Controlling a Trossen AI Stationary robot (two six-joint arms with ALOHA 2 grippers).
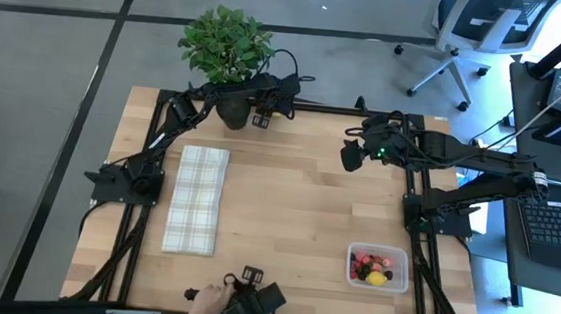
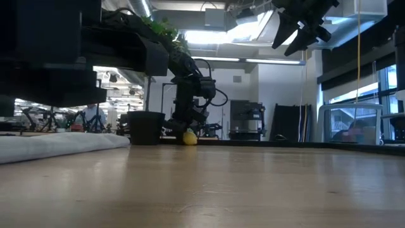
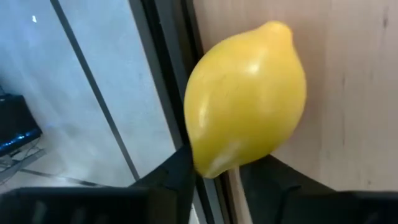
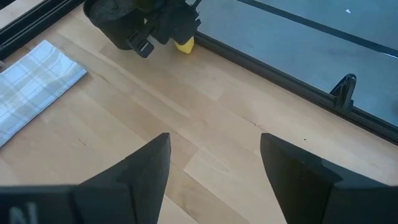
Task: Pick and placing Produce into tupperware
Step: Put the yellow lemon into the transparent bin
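Note:
A yellow toy lemon lies on the wooden table at its far edge, against the black frame rail. My left gripper is down over it beside the plant pot, its fingers closed in on the lemon's near end. In the low view the lemon sits on the table under that gripper. The clear tupperware stands near the front right with red, dark and yellow produce inside. My right gripper hangs open, high above the table's far right part, holding nothing. My left gripper pinches the lemon's narrow near end between its two fingers, one finger on the rail side and one on the table side. It comes down steeply from above. The lemon lies on the table beside the rail.
A green potted plant stands right next to the left gripper at the far edge. A folded white-and-grey plaid cloth lies on the table's left part. A person's hand shows at the near edge by a dark device.

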